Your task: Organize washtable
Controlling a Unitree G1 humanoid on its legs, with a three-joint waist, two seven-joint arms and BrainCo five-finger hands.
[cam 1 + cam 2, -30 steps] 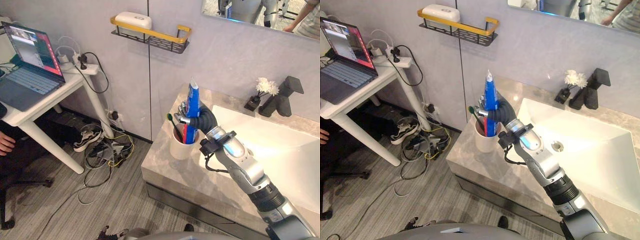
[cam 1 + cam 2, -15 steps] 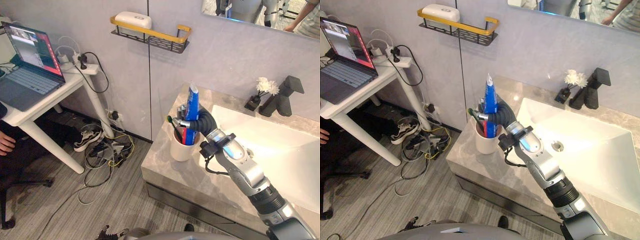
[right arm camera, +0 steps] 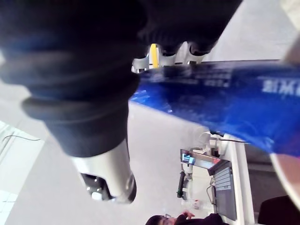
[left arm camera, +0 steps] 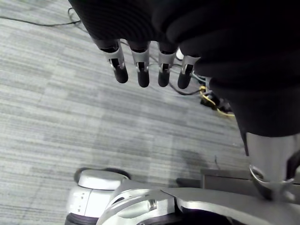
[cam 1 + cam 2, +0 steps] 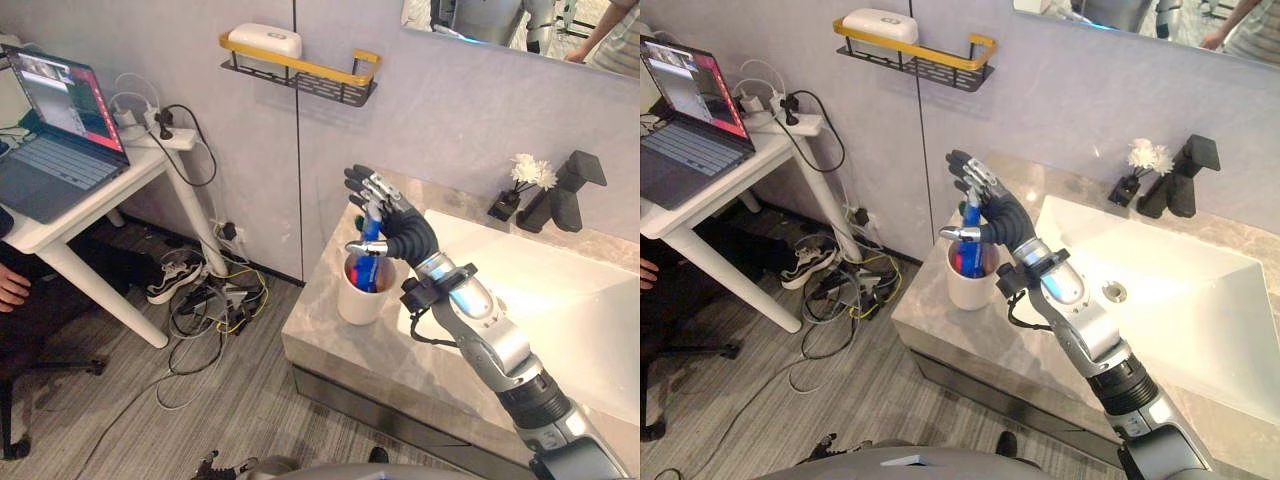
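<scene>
— What's changed?
— The right robot hand point(image 5: 388, 212) has let go of the blue toothpaste tube point(image 5: 366, 262). Its fingers now spread wide by the tube's top, and the tube sits lower in the white cup point(image 5: 358, 300).
— And the cup?
— On the tabletop point(image 5: 340, 345), left of the sink point(image 5: 560, 290). The left robot hand point(image 4: 140, 70) hangs loose-fingered over the floor point(image 4: 47, 117).

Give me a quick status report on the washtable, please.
Right hand open, spread above the cup. Left hand open, idle over the floor. Toothpaste tube standing in cup, by the sink. Nothing blocking.
</scene>
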